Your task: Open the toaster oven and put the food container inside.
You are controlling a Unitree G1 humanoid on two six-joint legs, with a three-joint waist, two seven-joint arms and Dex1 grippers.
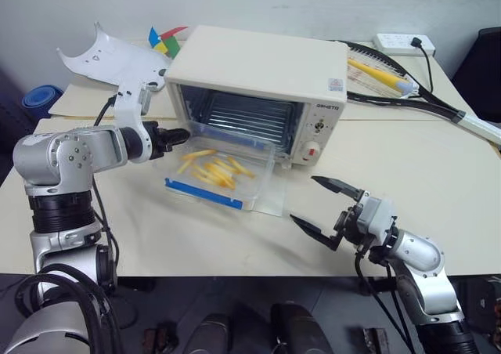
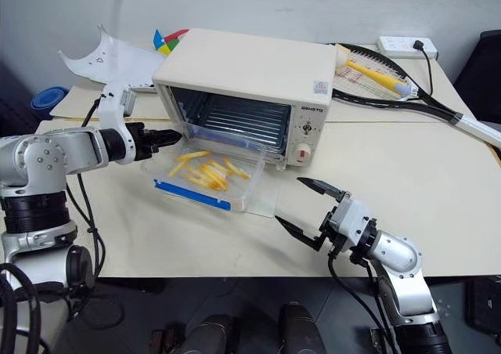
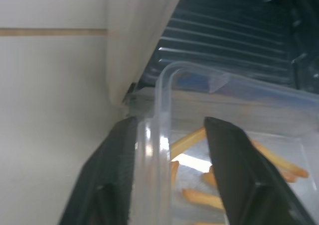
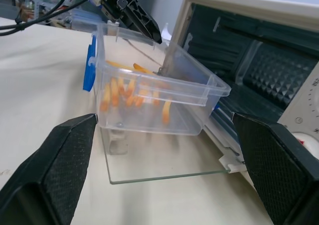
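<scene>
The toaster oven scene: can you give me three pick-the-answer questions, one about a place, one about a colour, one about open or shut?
1. Where does the food container sit?
A on the oven's open glass door
B on top of the oven
C on the floor

2. What colour is the container's clip strip?
A red
B blue
C green

3. How is the toaster oven door?
A shut
B missing
C folded down open

Answers: 1 A, it rests on the lowered glass; 2 B, the strip is blue; 3 C, the rack inside shows.
</scene>
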